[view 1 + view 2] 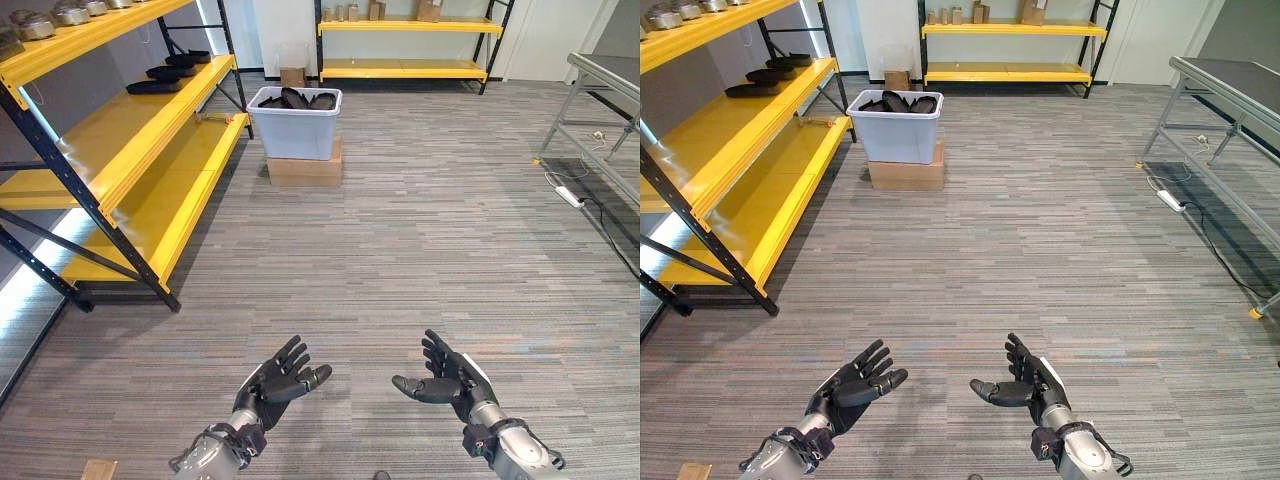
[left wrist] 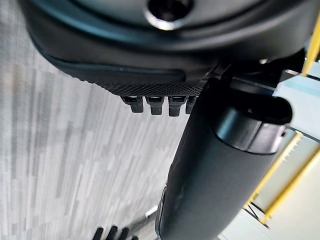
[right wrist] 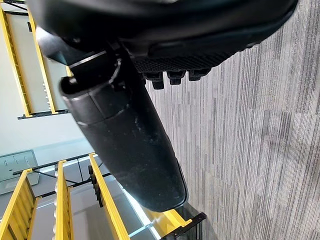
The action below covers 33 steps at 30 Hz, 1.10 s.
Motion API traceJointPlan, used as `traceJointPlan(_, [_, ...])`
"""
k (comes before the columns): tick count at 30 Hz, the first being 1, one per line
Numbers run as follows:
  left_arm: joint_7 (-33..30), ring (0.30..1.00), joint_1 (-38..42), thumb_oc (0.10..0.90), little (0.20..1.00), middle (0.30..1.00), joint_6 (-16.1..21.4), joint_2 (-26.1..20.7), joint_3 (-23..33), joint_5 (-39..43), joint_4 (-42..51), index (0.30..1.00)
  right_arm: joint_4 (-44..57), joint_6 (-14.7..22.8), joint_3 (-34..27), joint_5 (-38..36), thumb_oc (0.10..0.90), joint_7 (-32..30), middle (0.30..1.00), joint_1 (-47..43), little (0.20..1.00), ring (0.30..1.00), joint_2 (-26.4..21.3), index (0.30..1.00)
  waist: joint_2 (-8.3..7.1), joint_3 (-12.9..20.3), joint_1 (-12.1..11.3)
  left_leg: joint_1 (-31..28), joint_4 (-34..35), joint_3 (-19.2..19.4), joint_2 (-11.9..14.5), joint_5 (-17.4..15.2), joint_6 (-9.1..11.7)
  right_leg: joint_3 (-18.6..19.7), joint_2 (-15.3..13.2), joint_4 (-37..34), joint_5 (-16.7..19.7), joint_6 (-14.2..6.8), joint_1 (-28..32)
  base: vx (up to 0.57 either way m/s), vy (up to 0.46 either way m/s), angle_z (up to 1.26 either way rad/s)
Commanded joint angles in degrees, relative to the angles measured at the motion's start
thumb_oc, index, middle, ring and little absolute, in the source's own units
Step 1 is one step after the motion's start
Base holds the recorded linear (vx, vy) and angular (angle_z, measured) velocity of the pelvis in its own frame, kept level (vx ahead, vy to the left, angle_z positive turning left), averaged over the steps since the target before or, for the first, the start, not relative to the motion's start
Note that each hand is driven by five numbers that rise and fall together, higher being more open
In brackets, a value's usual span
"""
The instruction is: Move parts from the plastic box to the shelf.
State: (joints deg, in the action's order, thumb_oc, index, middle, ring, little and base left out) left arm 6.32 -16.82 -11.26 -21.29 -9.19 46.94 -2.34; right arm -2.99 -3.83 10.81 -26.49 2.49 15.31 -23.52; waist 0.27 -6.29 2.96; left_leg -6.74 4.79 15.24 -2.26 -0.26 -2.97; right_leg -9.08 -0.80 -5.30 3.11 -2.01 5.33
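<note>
Both empty, the left hand and right hand hover fingers spread, apparently readied for the parts-filled plastic box at twelve o'clock, shelf at ten.

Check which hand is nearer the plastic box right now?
Left, though only slightly. The left hand sits almost straight below the plastic box in the eye views; the right hand is offset further to the side. Both are open, empty and far from it across the carpet.

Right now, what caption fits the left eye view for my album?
Empty left robot hand and right robot hand face a faraway box of black parts.
</note>
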Motion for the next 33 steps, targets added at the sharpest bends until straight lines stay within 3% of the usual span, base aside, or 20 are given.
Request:
traceJointPlan(1, [-1.56,1.000,4.99,0.900,1.000,1.000,5.47,-0.14,3.16,0.91,2.31,1.000,4.51,4.65,-1.01,1.73,0.900,0.52,1.000,-6.56,1.000,1.000,-1.56,1.000,-1.84,1.78,0.27,-2.22,0.21,-1.29,4.23,-2.16,4.42,-0.38,-3.86,0.30,-0.34,-6.17,1.57,0.00,0.000,0.00])
traceJointPlan(6, [-5.69,1.000,4.70,0.900,1.000,1.000,5.57,0.81,4.63,0.57,1.85,1.000,4.80,3.77,-0.93,1.73,0.900,-0.05,1.000,-7.09,1.000,1.000,-1.26,1.000,-2.12,1.65,-0.30,-2.12,0.21,-1.68,4.21,-2.06,4.45,-0.68,-3.91,0.30,-0.35,-6.15,1.68,0.00,-0.006,0.03])
traceJointPlan(14, [-3.66,1.000,4.78,0.900,1.000,1.000,6.45,0.18,5.32,-4.69,3.70,1.000,5.71,3.19,-1.69,2.54,0.900,-0.22,1.000,-6.96,1.000,1.000,-1.04,1.000,-2.16,1.47,-0.60,-1.98,0.21,-2.00,4.23,-1.95,4.48,-0.92,-4.04,0.30,-0.26,-6.18,1.69,0.00,0.008,0.04])
traceJointPlan(33, [-4.72,1.000,4.86,0.900,1.000,1.000,7.78,0.54,3.75,-4.17,3.99,1.000,6.25,5.40,-1.78,3.33,0.900,-0.50,1.000,-6.02,1.000,1.000,-0.63,1.000,-2.19,1.41,-0.18,-1.91,0.21,-1.87,3.90,-2.29,4.07,-0.65,-4.17,0.30,-0.12,-6.46,1.47,0.01,0.001,0.00])
